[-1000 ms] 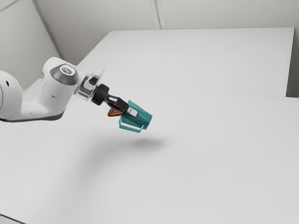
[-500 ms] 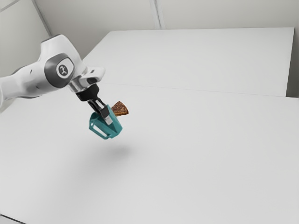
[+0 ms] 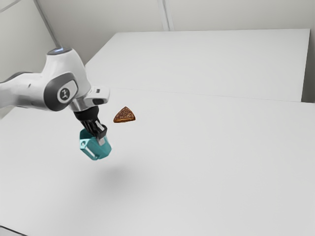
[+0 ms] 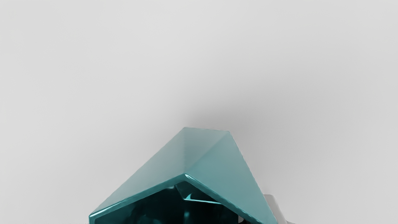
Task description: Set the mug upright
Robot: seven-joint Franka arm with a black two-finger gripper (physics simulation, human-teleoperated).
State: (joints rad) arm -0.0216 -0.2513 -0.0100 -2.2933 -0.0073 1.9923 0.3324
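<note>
Reaching in from the exterior view's left, the white arm (image 3: 59, 88) bends down over the big pale desk (image 3: 211, 162). Next comes the teal mug (image 3: 94, 148), up in the air, with its handle (image 3: 88, 151) on the side toward the exterior view's left. The mug leans, so it is not straight up yet, but its open mouth (image 4: 184, 177) points up toward the arm, and its bottom slants down toward the desk. The black hand (image 3: 101, 139) has hold of the mug by its side wall. It is closed as far as the wall lets it, with one finger (image 4: 273, 207) on the outside and, it seems, the other one inside. A soft shadow (image 3: 117, 178) lies on the desk below, well apart from the mug. Farther to the exterior view's right, and a bit farther back, a brown wedge (image 3: 124, 115) that looks like food sits on the desk, near the hand but not touching it. I think the job is about half done: the mug is held and up off the desk. What is left is to tip it level, bring it down till its bottom sits flat, and then let go gently so it does not fall over.
</note>
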